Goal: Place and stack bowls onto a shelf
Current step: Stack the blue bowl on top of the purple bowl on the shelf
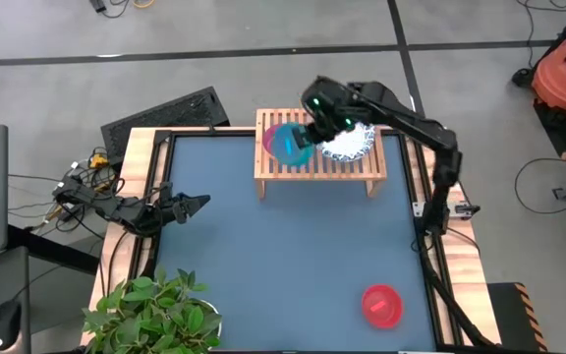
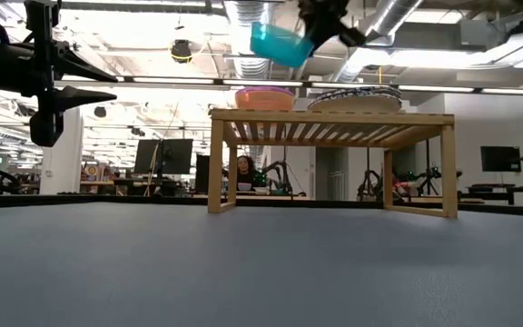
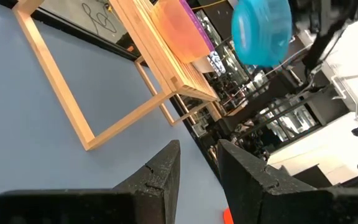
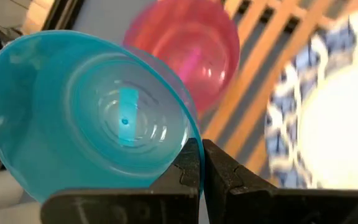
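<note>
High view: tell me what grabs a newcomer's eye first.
The right gripper holds a teal bowl by its rim in the air above the wooden shelf, over a pinkish bowl beside the blue-and-white patterned bowls. A lone red bowl sits at the table's near right.

Robotics lab (open ceiling ducts (image 2: 243, 23), monitors (image 2: 175, 154)).

Teal bowl (image 1: 290, 145) tilted above shelf (image 1: 319, 169)
</note>
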